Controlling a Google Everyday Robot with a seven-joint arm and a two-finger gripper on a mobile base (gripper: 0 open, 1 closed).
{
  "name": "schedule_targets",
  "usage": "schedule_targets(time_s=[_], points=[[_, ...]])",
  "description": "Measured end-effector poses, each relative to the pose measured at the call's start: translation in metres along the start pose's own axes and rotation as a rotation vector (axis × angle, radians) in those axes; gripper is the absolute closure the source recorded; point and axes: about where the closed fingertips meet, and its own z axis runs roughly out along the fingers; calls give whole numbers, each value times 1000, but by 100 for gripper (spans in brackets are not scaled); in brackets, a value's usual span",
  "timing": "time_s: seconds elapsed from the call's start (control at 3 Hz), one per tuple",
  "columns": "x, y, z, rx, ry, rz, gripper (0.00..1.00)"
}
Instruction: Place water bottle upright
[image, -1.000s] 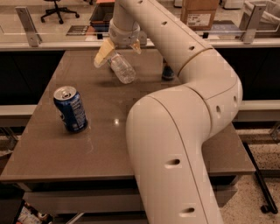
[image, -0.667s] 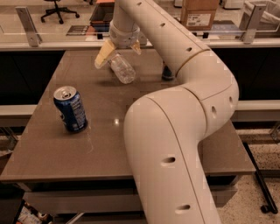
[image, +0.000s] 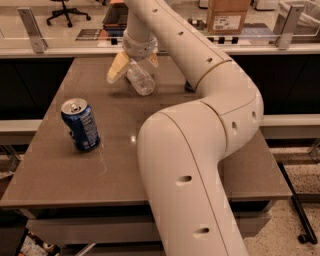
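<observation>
The water bottle (image: 141, 80), clear and ribbed, lies tilted on the far middle of the brown table (image: 60, 175), its lower end pointing down and to the right. My gripper (image: 135, 65) reaches down from the top of the view and is open around the bottle's upper part, with one tan finger (image: 118, 68) to the left of it and the other at its right. The bottle's cap and label are hidden by the gripper.
A blue soda can (image: 80, 125) stands upright on the left of the table. My large white arm (image: 200, 150) covers the table's right-middle part. A small dark object (image: 189, 87) peeks out behind it. A counter with a cardboard box (image: 227, 15) runs behind the table.
The arm's elbow has shifted slightly; the gripper and the tilted bottle stay almost where they were.
</observation>
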Motion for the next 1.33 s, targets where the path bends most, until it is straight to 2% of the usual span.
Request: schedule_targets(time_s=[0.33, 1.33], points=[[1, 0, 9, -14, 8, -1, 17], [-5, 2, 21, -16, -1, -4, 86]])
